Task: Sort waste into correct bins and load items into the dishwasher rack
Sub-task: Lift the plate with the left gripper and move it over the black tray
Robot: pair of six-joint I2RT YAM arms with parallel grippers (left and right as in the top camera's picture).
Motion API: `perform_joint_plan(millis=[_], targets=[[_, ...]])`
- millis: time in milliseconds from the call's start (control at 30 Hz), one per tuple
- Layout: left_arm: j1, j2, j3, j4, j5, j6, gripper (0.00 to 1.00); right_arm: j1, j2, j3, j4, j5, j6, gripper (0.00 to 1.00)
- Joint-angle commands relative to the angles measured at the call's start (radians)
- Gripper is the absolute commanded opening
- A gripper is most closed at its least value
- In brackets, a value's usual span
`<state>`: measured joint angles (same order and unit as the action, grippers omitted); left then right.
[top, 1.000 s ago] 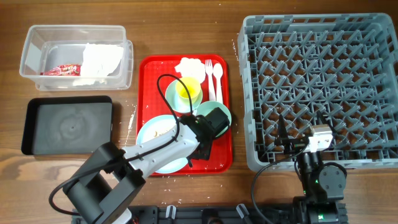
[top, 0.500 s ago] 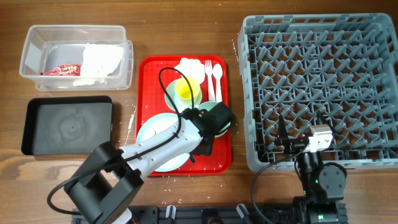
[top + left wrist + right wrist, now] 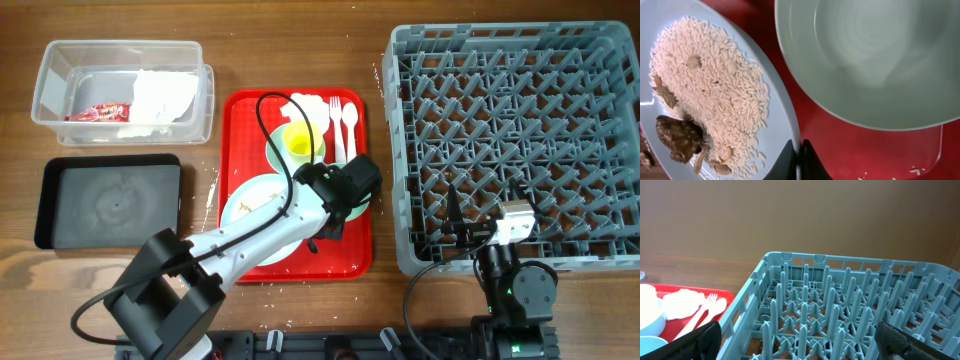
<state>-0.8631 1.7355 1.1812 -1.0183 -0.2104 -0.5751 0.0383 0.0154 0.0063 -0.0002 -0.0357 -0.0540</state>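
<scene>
Left gripper (image 3: 799, 161) shifts the plate (image 3: 781, 134) of rice (image 3: 715, 85) by its rim.
Pinched on the right edge beside the bowl (image 3: 865, 60), the plate has been raised at that edge, ready for emptying; right gripper (image 3: 800, 342) is spread near the rack (image 3: 500, 35).

The whole table (image 3: 300, 60) is taken in from straight above by the fixed overhead camera, red tray (image 3: 345, 255) at centre and dishwasher rack (image 3: 510, 140) at right. The left wrist view is shot from very close, pointed down at the pale blue plate (image 3: 777, 125) and mint-green bowl (image 3: 865, 60) on that tray. The right wrist view is held low, apparently near rim height, facing across the rack toward a brown wall (image 3: 790, 215). Rack and tray edge are shared with the overhead.
</scene>
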Motion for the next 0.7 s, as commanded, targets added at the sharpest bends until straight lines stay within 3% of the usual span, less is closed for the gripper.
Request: perform_joint_plan(millis=[0,433,667], targets=[[0.002,0.009,0.033,-0.024,-0.067,-0.016,0.04,-0.003,-0.008,-0.001,0.004,0.013,-0.010,1.00],[0.002,0.009,0.069,-0.054,-0.080,-0.019,0.04,-0.003,-0.008,-0.001,0.004,0.013,-0.010,1.00],[0.015,0.008,0.135,-0.144,-0.159,-0.064,0.04,-0.003,-0.008,-0.001,0.004,0.013,-0.009,1.00]])
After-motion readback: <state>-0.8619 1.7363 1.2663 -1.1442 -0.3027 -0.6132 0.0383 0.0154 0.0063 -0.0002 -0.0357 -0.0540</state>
